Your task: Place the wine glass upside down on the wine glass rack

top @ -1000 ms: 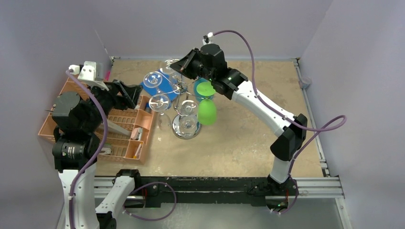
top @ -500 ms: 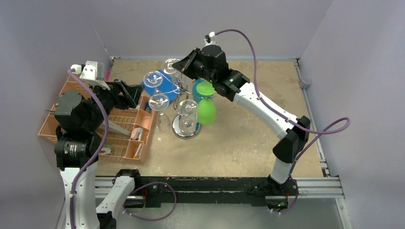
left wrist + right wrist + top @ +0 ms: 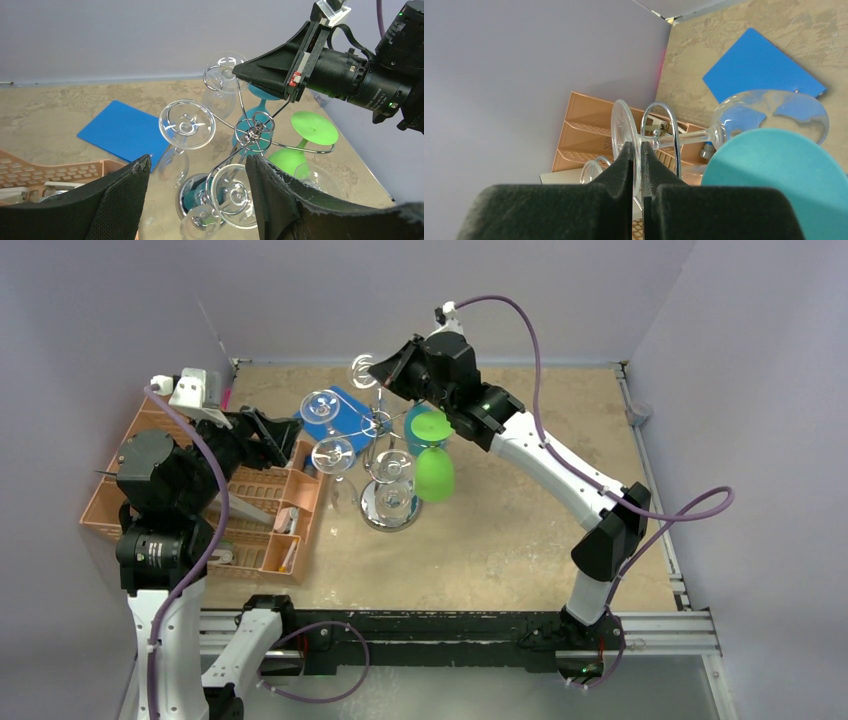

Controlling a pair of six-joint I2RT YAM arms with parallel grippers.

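Right pincer (image 3: 637, 148) grips wine glass (image 3: 774, 112) foot beside wine glass rack (image 3: 252, 131).

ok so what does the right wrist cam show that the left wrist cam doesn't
Only the right wrist view: the right gripper seen from behind its fingers, shut on the foot of the clear wine glass, with the stem by a scroll loop of the wine glass rack.
Only the left wrist view: the open, empty left gripper, the rack's central hub, the green wine glass and other clear glasses hanging upside down.
Both: the blue mat, the orange tray and the teal glass.
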